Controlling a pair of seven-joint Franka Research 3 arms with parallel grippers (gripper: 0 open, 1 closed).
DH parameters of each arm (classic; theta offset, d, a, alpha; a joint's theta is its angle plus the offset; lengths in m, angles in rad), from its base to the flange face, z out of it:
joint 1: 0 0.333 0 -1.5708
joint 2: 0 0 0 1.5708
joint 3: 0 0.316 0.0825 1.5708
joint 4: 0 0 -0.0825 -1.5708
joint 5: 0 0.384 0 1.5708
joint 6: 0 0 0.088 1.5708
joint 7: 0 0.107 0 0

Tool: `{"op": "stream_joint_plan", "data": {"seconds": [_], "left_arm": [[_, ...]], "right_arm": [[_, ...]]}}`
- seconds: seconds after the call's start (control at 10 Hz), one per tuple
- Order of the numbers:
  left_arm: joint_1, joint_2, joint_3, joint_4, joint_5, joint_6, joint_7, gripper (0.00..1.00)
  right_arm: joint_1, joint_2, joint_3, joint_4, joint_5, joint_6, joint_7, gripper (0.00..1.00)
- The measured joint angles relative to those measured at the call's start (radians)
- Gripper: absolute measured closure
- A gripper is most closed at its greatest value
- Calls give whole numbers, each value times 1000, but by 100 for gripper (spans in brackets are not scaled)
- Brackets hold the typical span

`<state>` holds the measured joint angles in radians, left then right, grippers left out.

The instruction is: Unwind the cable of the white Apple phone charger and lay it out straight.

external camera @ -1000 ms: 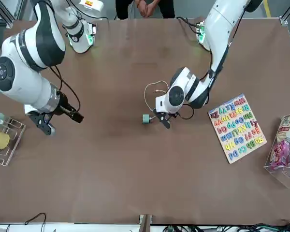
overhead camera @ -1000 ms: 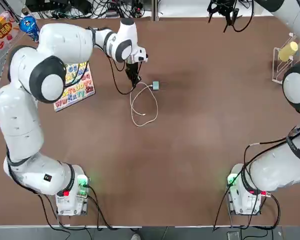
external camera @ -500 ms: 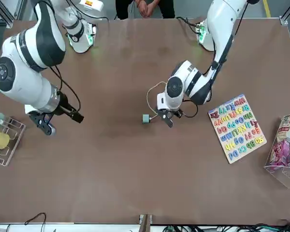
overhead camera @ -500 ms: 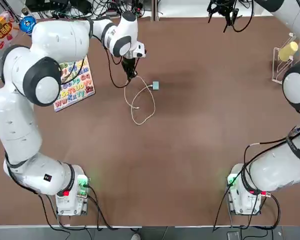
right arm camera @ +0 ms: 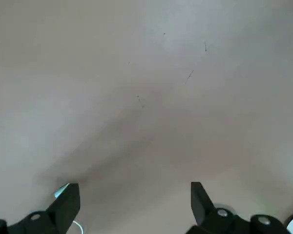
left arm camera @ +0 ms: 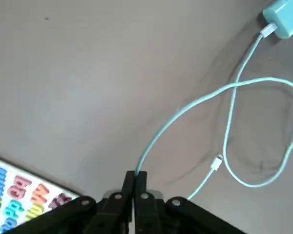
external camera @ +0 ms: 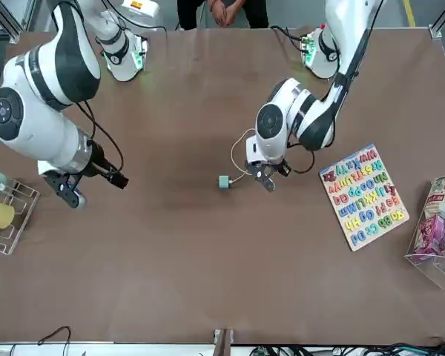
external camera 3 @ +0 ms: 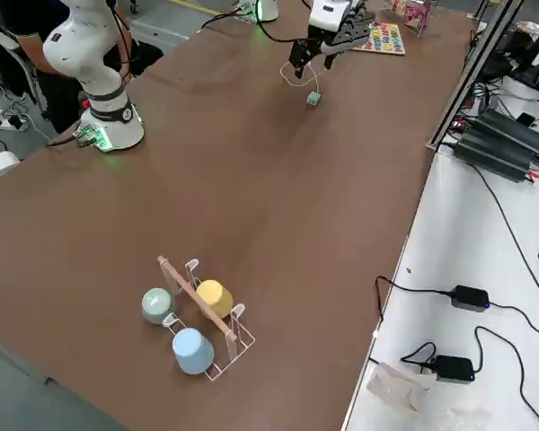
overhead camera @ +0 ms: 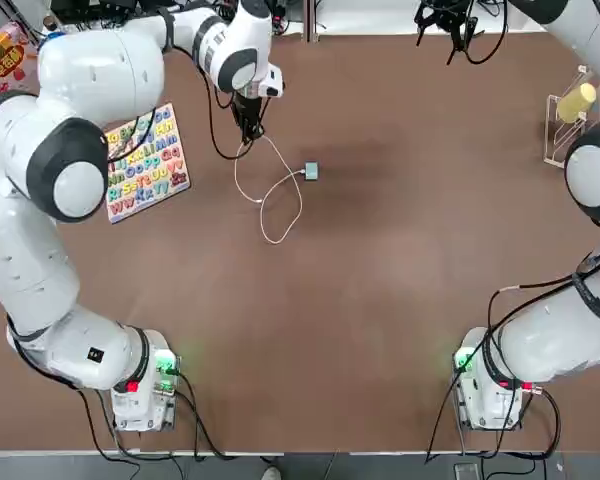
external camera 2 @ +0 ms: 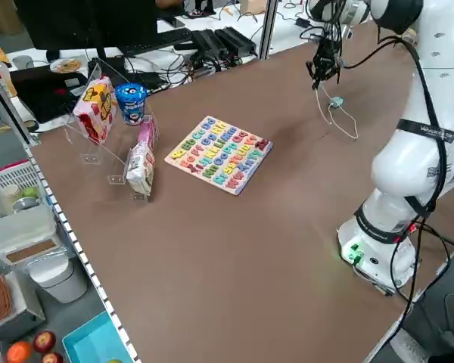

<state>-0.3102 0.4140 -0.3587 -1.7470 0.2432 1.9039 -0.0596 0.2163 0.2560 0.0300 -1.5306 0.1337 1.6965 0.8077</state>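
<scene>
While my left gripper (overhead camera: 248,128) pinches the cable (overhead camera: 280,195) near the table's far edge, the charger (overhead camera: 311,171) lies at its four o'clock, loop trailing toward six; my right gripper (external camera: 74,194) idles agape, far off.

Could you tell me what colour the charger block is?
The charger block looks pale blue, clearest in the left wrist view.

Glossy white rounded arm links, black joint bands, black grippers, thick black cables along arms, green-lit bases (overhead camera: 150,385)
</scene>
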Motion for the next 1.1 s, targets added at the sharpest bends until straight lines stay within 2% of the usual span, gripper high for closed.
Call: {"op": "stream_joint_plan", "data": {"seconds": [0.3,0.5,0.7,0.8,1.1], "left_arm": [[2,-47,-9,-1,-152,-63,-7,97],[1,-62,-68,1,-185,-140,-31,97],[-2,-104,-108,2,-280,-221,-53,97],[-4,-119,-133,2,-298,-231,-84,97],[-9,-124,-288,-20,-305,-225,-211,97]], "right_arm": [[2,0,2,0,0,4,0,0],[14,1,3,0,0,15,1,0],[18,3,3,0,0,19,2,0],[19,6,3,0,0,20,2,0],[30,22,3,-1,0,28,7,0]]}}
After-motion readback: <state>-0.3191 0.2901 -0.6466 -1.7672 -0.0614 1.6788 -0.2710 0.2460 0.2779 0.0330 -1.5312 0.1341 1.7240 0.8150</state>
